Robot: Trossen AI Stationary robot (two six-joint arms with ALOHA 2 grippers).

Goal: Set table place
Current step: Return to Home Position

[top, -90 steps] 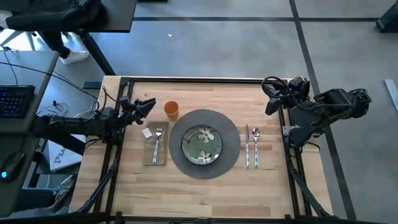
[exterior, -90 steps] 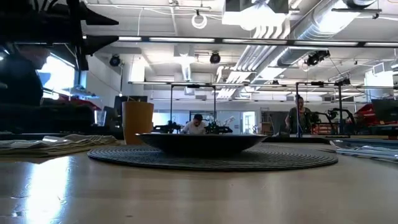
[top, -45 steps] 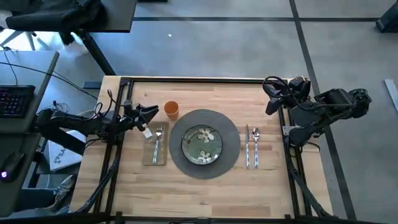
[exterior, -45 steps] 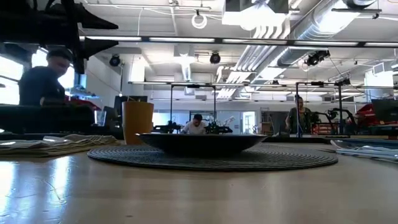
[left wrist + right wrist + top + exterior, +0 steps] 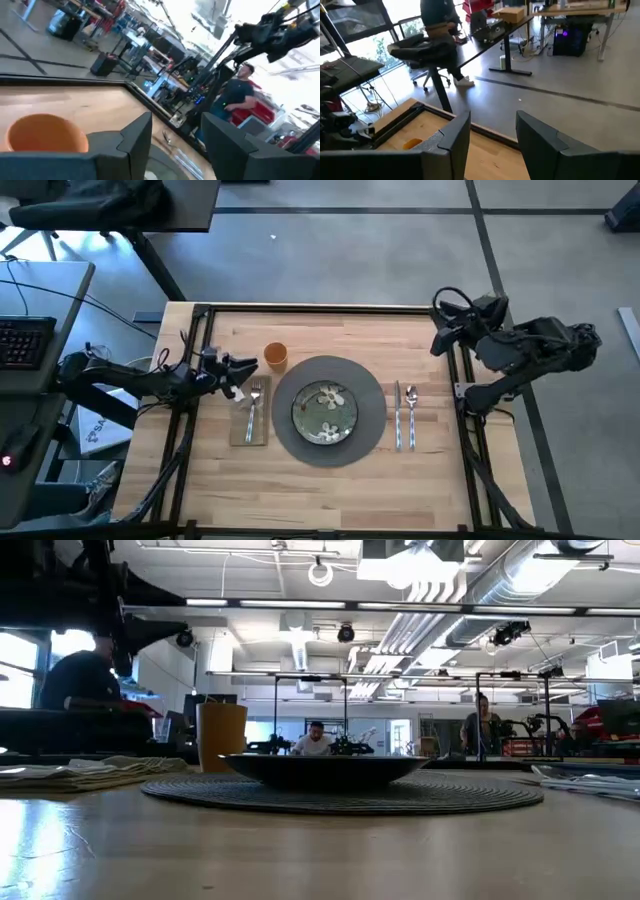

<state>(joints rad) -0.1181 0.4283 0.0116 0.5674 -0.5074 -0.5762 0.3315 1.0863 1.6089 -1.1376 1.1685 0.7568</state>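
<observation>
The left arm [image 5: 120, 377] reaches in low from the left side, with the left gripper [image 5: 247, 365] pointing right, fingers apart. The right arm [image 5: 535, 348] sits folded at the right, with the right gripper [image 5: 440, 343] likewise parted.

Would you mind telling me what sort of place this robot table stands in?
Probably a robotics lab in an open industrial hall: bare silver ceiling ducts, further black metal rig frames behind the light wood table, and a grey desk with a dark keyboard.

The high camera is looking straight down on the whole table [image 5: 330, 490], the low one is sighting level across its top with the mat [image 5: 450, 795] close ahead, and both wrist cameras are facing forward past their own fingers [image 5: 132, 145], sharing the cup [image 5: 45, 132] ahead of the left gripper [image 5: 175, 122].
</observation>
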